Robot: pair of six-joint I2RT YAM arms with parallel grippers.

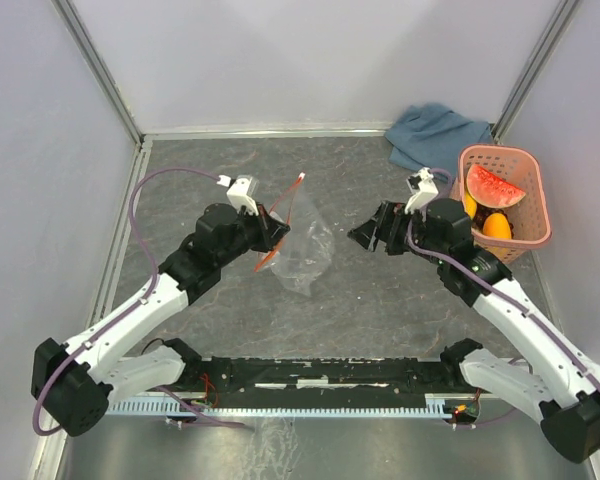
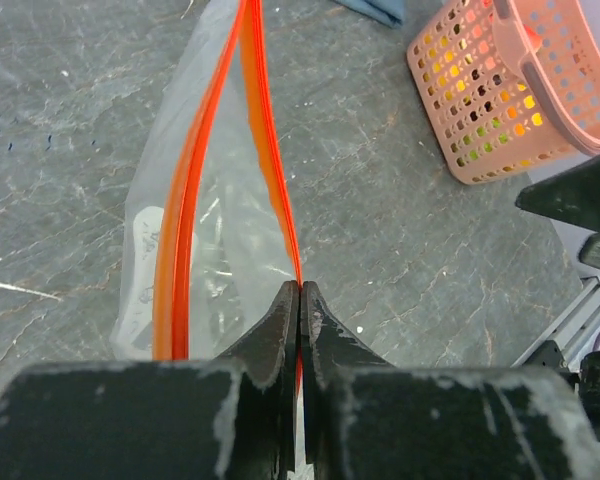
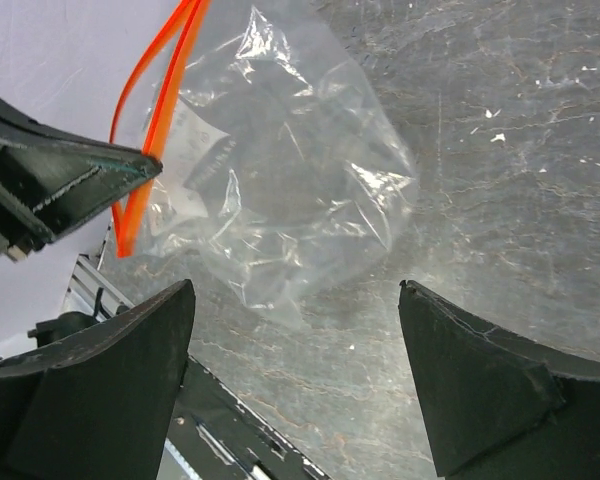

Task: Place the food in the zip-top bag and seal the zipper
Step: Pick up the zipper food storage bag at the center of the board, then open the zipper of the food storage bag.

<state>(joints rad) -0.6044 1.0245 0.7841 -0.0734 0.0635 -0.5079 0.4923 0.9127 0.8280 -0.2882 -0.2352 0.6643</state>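
Note:
The clear zip-top bag hangs over mid-table with its mouth held up and open. My left gripper is shut on one side of the red-orange zipper, with the strip pinched between the fingertips in the left wrist view. The bag looks empty in the right wrist view. My right gripper is open and empty, to the right of the bag and pointing at it. The watermelon wedge, orange fruit and a yellow fruit sit in the pink basket. The grapes are hidden.
The pink lattice basket stands at the right and shows in the left wrist view. A blue-grey cloth lies crumpled at the back right. White walls enclose the table; a black rail runs along the near edge.

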